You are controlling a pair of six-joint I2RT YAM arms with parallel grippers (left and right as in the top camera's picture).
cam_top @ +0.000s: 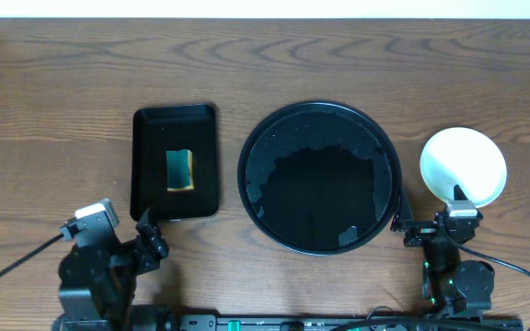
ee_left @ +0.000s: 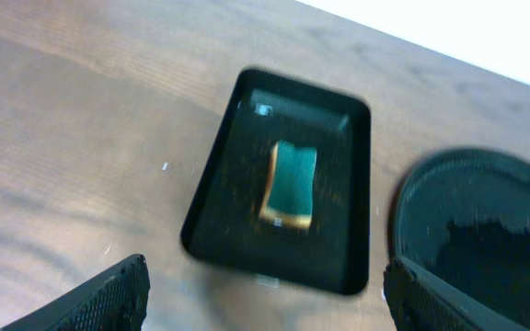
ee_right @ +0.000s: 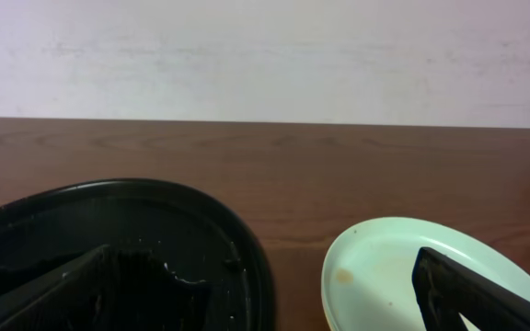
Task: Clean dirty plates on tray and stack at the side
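Note:
The round black tray lies mid-table with only wet streaks on it; no plate rests on it. To its right on the wood sits a pale mint plate with a small brown spot near its left edge; I cannot tell whether more lie under it. My right gripper is open, one finger over the tray's right rim and the other over the plate's near edge. Below the rectangular tray, my left gripper is open and empty.
A smaller rectangular black tray lies left of the round one and holds a green and yellow sponge. Cables run along the table's front edge by both arm bases. Bare wood fills the back of the table.

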